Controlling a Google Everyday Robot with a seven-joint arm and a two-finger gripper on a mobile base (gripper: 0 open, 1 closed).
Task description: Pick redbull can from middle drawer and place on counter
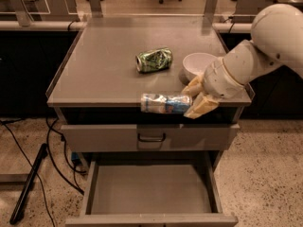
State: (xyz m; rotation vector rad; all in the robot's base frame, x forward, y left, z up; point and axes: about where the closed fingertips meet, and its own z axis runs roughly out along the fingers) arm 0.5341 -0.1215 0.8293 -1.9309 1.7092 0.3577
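Note:
My gripper (195,97) is shut on the redbull can (164,103), a slim silver-and-blue can held sideways. The can hangs at the front edge of the counter (99,70), about level with its top. The arm comes in from the right. The middle drawer (150,188) stands pulled open below, and its grey floor is bare.
A dented green can (154,60) lies on its side in the middle of the counter. A white bowl (198,65) stands just behind my gripper. A shut drawer front with a black handle (151,138) sits above the open drawer. Cables (28,174) lie on the floor at left.

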